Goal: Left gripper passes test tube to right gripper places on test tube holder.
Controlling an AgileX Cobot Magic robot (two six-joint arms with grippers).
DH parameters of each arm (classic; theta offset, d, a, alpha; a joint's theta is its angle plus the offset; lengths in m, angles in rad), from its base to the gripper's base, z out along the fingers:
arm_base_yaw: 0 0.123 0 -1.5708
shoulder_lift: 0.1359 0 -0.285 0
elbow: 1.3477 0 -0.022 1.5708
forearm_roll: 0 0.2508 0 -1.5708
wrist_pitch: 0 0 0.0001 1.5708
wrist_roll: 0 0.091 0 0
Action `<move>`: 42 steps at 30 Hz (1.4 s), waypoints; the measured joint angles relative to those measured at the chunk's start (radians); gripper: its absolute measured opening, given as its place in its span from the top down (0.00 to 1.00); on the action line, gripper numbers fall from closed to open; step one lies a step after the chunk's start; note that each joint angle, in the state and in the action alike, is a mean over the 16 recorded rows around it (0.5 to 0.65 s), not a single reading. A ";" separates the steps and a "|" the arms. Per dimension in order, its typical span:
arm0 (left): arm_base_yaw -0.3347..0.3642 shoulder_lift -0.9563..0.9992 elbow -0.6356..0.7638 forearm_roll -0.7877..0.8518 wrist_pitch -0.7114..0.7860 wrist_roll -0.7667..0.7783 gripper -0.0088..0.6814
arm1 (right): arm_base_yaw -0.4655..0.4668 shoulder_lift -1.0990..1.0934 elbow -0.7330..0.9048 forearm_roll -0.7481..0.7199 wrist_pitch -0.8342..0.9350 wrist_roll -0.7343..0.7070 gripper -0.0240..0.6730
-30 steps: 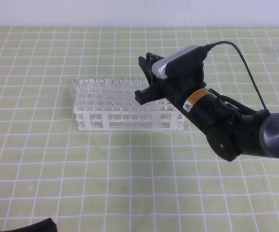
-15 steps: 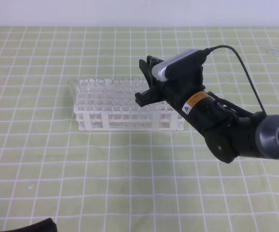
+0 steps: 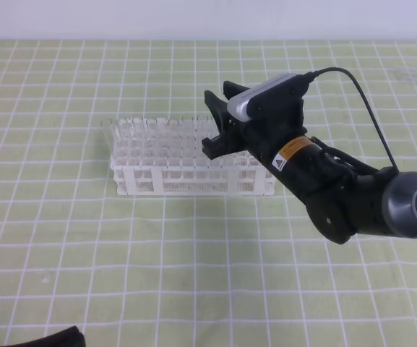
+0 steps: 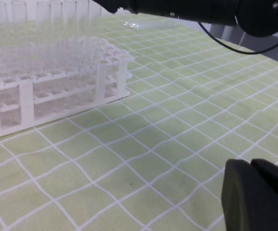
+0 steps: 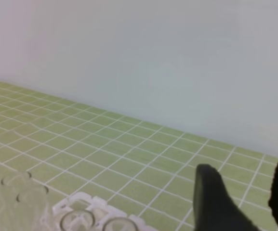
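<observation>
right gripper – jaws apart, empty | over test tube holder | left gripper – closed, empty

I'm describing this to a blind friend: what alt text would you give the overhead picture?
A black robot arm reaches in from the right, its gripper open above the right end of a white test tube rack holding clear tubes. The rack sits on a green cloth with a white grid, and a dark object pokes in at the bottom left corner.
</observation>
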 joint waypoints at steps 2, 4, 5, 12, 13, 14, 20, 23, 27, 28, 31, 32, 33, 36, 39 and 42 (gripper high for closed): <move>0.000 0.000 0.000 0.000 0.000 0.000 0.99 | 0.000 -0.003 0.000 0.000 0.003 0.000 0.63; 0.000 0.000 -0.001 0.000 0.000 0.000 0.99 | 0.000 -0.010 0.001 0.000 0.011 0.000 0.60; 0.000 0.000 -0.001 0.000 0.000 0.000 0.99 | 0.000 -0.015 0.001 0.000 0.016 0.000 0.59; 0.000 0.000 -0.001 0.000 0.001 0.000 0.99 | 0.000 -0.098 0.002 -0.010 0.125 0.000 0.57; 0.000 -0.001 -0.002 0.000 0.001 0.000 0.99 | 0.000 -0.118 0.002 -0.015 0.152 0.001 0.57; 0.000 0.000 -0.001 0.000 0.000 0.000 0.99 | 0.000 -0.140 0.002 -0.019 0.181 0.001 0.59; 0.000 0.000 0.000 0.000 -0.002 0.000 0.99 | 0.000 -0.313 0.009 -0.047 0.389 0.016 0.72; 0.000 0.001 0.001 0.000 -0.004 0.000 0.99 | 0.000 -0.423 0.031 -0.061 0.482 0.025 0.80; 0.000 0.002 0.003 0.000 -0.003 0.000 0.99 | 0.000 -0.591 0.088 -0.067 0.578 0.040 0.90; 0.000 0.002 0.003 0.000 -0.003 0.000 0.99 | 0.000 -0.636 0.107 -0.064 0.596 0.043 0.92; 0.000 0.002 0.004 0.000 0.001 0.001 0.99 | 0.000 -0.780 0.177 -0.044 0.646 0.057 0.97; 0.000 0.002 0.004 0.000 0.002 0.001 0.99 | 0.000 -0.830 0.204 -0.034 0.661 0.061 0.97; 0.000 0.003 0.005 0.000 0.002 0.001 0.99 | 0.000 -0.881 0.232 -0.023 0.677 0.064 0.98; 0.000 0.003 0.005 0.000 0.005 0.001 0.99 | 0.000 -1.035 0.317 0.009 0.730 0.074 0.98; 0.000 0.003 0.005 0.000 0.009 0.001 0.99 | 0.000 -1.183 0.396 0.040 0.795 0.084 0.99; 0.000 0.003 0.005 0.000 0.011 0.002 0.99 | 0.000 -1.314 0.466 0.068 0.859 0.092 0.99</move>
